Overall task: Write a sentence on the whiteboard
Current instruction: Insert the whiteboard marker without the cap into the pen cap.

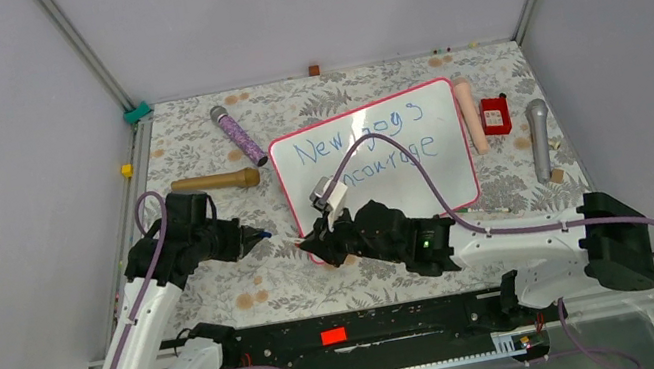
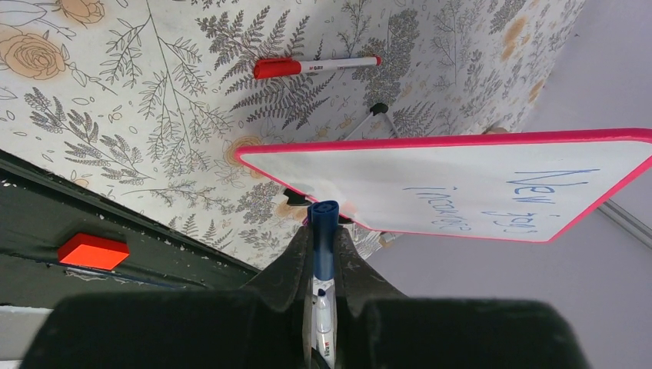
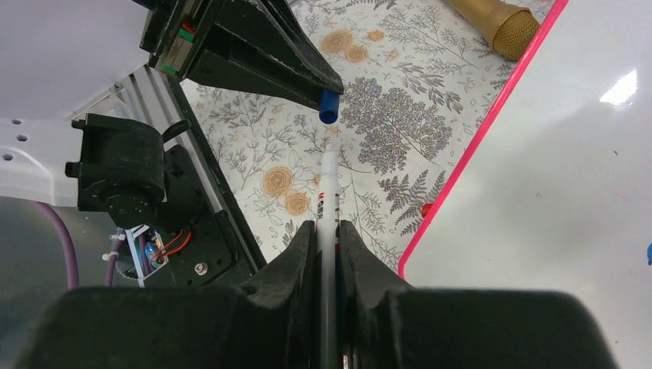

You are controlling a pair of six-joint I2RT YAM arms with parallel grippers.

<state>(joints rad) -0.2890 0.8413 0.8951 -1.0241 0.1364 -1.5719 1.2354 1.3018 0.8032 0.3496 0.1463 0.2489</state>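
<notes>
**Whiteboard lies written on, both pincers clenched**

The whiteboard [image 1: 453, 162] lies centre-right on the floral tabletop [image 1: 193, 137], the sentence [image 1: 361, 143] in blue. At its near-left corner the right pincer [image 1: 311, 241] grips a white marker [image 3: 329, 200]. Just left, the left pincer [image 1: 261, 235] clamps a blue-capped marker [image 2: 324, 231].

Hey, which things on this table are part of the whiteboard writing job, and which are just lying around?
For the job: whiteboard, blue sentence, blue-tipped marker in the left gripper, white pen in the right gripper.

Lying about: red marker, purple microphone, gold microphone, grey microphone, peach cylinder, red box.
</notes>
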